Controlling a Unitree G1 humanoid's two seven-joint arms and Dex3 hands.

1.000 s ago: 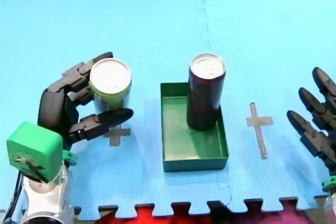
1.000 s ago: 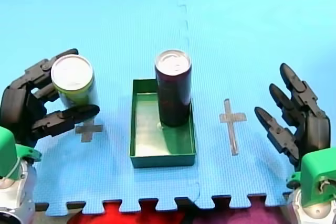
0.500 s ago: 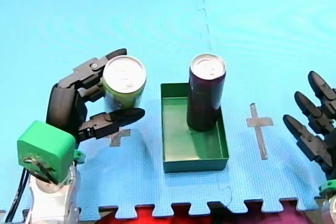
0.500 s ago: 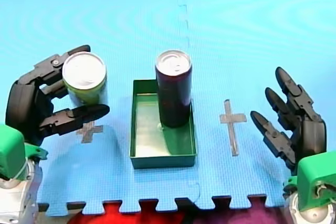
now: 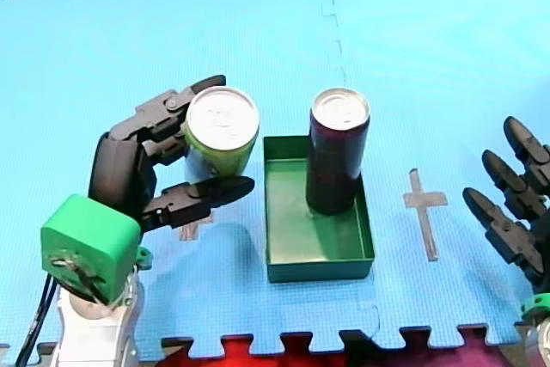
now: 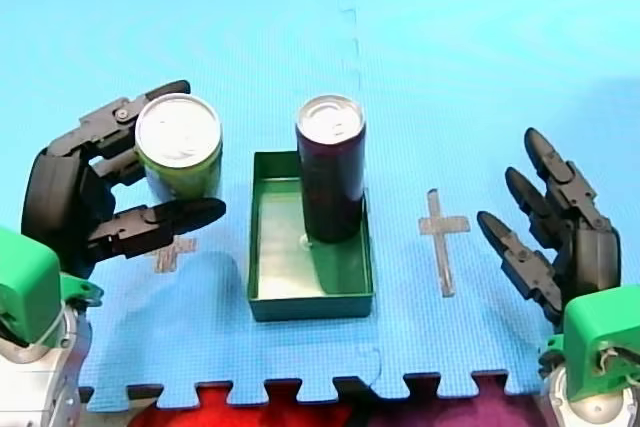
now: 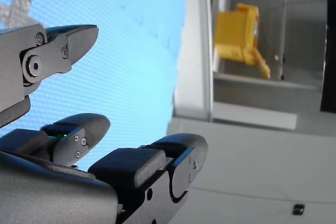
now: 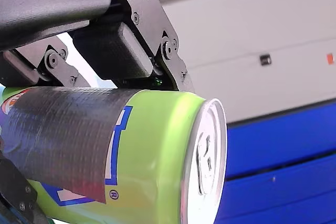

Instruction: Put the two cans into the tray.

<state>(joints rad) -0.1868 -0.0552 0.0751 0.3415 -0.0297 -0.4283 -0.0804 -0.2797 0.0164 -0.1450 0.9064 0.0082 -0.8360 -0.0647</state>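
Half done: the dark can [image 5: 338, 156] stands upright in the tray [image 5: 318, 231], while the left hand [image 5: 163, 169] grips the green can [image 5: 219, 139] just beside the tray's left wall, not yet in, and the empty right hand [image 6: 555, 232] is near the mat's [image 5: 447, 58] right edge.

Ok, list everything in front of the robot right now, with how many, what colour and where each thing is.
mat: one, blue foam, covers the work surface.
tray: one, green, middle of the mat.
dark can: one, dark red, upright inside the tray, at its far end.
green can: one, green with a silver top, left of the tray, gripped by the left hand.
tape crosses: two, grey, one right of the tray, another left of it by the left hand.
left hand: one, black, closed around the green can.
right hand: one, black, open, at the mat's right edge.
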